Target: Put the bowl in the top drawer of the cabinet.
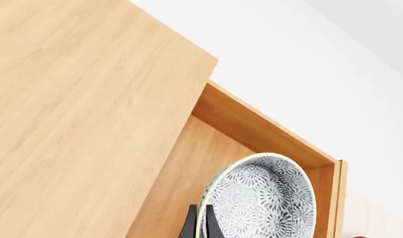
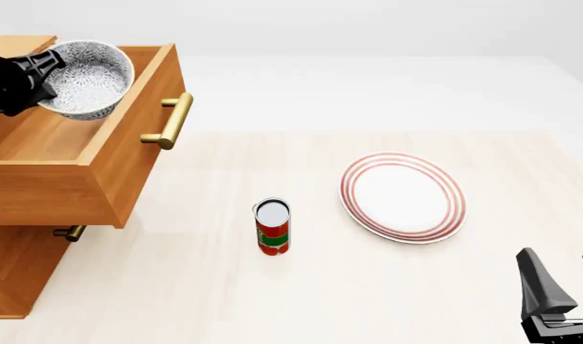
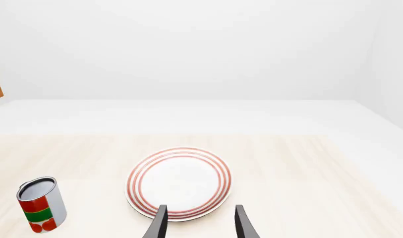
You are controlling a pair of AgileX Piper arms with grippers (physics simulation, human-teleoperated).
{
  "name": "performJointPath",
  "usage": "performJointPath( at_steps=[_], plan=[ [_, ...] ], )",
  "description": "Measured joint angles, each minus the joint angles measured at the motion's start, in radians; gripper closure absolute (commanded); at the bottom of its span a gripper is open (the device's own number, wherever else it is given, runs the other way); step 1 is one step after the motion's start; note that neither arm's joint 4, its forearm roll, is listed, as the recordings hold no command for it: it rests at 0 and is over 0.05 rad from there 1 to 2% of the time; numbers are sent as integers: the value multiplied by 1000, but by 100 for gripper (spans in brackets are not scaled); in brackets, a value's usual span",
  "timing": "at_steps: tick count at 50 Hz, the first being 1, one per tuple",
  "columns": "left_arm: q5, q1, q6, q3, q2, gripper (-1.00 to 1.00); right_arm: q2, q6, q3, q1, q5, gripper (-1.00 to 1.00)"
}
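Observation:
The bowl (image 2: 85, 79), white with a dark floral speckle, hangs tilted over the open top drawer (image 2: 42, 190) of the cabinet (image 2: 13, 276). My left gripper (image 2: 48, 66) is shut on the bowl's rim at its left side. In the left wrist view the fingers (image 1: 188, 225) pinch the rim of the bowl (image 1: 264, 198) above the drawer's wooden floor (image 1: 201, 163). The drawer is pulled far out, its brass handle (image 2: 171, 120) facing right. My right gripper (image 2: 563, 276) stands open at the near right, holding nothing; its wrist view shows the gripper (image 3: 200, 224) just short of the plate.
A white plate with red rings (image 2: 403, 197) lies right of centre, also in the right wrist view (image 3: 179, 182). A red and green can (image 2: 272, 226) stands upright in the middle. The lower drawer's small handle (image 2: 69, 232) sticks out beneath the open drawer.

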Motion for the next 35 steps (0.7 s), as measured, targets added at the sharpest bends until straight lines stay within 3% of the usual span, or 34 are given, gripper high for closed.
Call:
performJointPath(
  at_steps=[35],
  plan=[
    [-23,7,9,19,10,100,0,0,0,0,0,-100]
  ],
)
